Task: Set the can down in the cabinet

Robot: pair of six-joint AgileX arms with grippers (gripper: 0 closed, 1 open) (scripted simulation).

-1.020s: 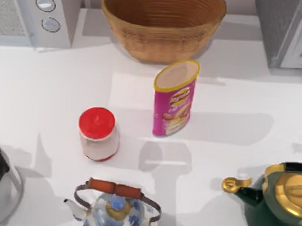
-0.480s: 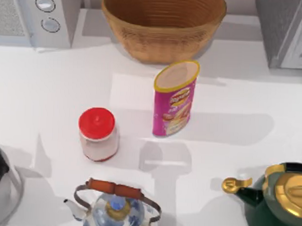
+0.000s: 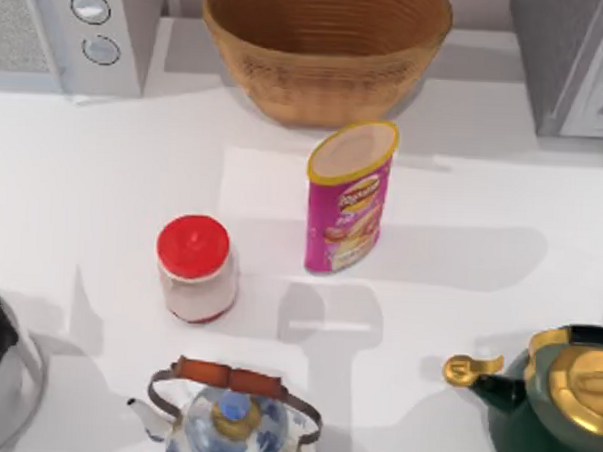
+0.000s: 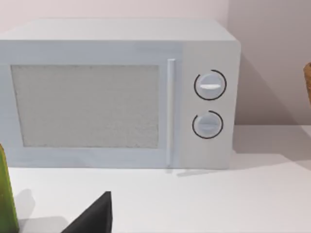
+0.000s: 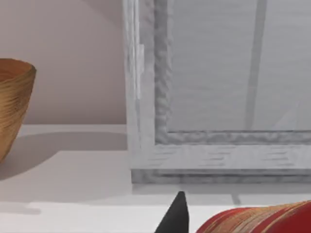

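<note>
Top view: a can (image 3: 350, 198), a tall pink cylinder with a yellow rim, stands upright at frame centre on the white table (image 3: 503, 195), untouched, but the can to place is the red one at our right gripper, so we judge the pick is done. Woven basket (image 3: 325, 47) sits just above it, red-lidded jar (image 3: 194, 268) lower left, green kettle (image 3: 559, 397) lower right. The cabinet (image 3: 579, 63) is in the upper right corner.

Left wrist view: a boxy, matte microwave (image 4: 116, 92) across the frame; a dark fingertip of our left gripper (image 4: 95, 216) at the bottom edge. We can't tell its opening.

Right wrist view: the cabinet's grey framed door looks closed. A dark tip of our right gripper (image 5: 175, 216) at bottom centre; opening unclear.
</note>
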